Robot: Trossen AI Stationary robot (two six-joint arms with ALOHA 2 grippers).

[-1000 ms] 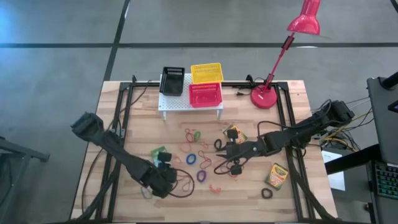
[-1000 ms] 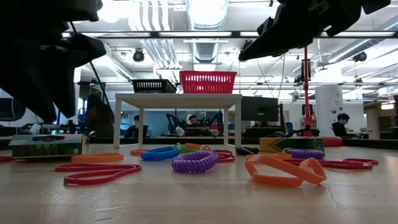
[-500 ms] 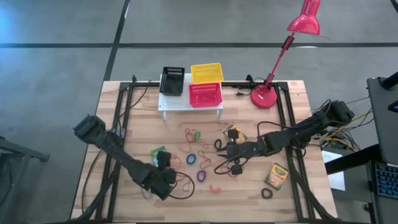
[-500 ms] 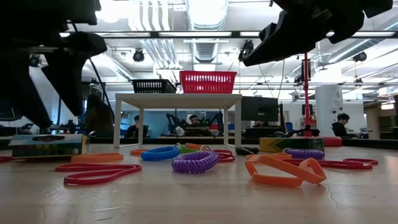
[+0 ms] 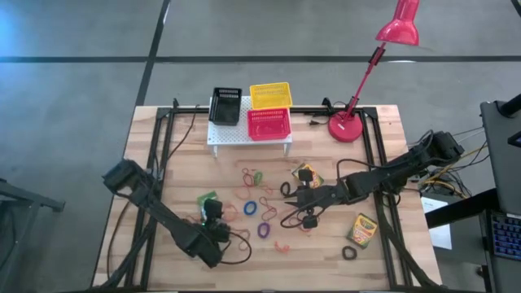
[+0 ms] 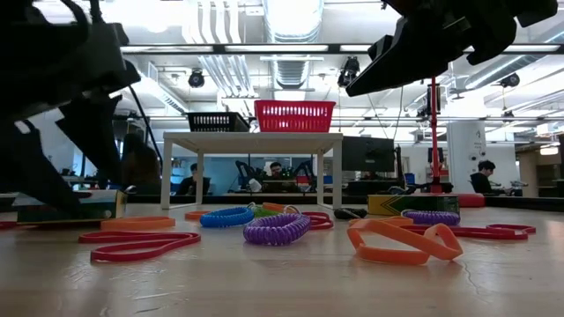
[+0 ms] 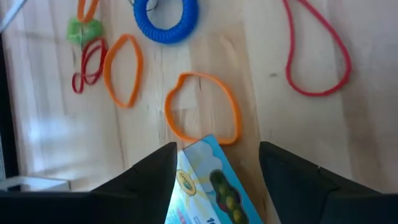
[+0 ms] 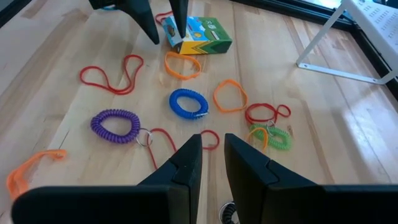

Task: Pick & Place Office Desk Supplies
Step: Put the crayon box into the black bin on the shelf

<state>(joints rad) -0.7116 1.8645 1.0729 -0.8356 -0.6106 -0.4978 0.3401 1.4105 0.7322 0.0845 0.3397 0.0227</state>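
left gripper (image 5: 213, 218) low, fingers spread wide, right gripper (image 5: 286, 194) hovering

Little can be read. The crayon box (image 7: 208, 186) between the left pincer's fingers shows printed markings on its blue-and-yellow face, with what looks like a single "1" at the lower edge, but no word can be made out. In the right wrist view the same box (image 8: 199, 35) bears a dark band of lettering too small to read. The other crayon boxes (image 5: 361, 230) on the desk show no legible print, except for the "Crayola" logo on the one at the right
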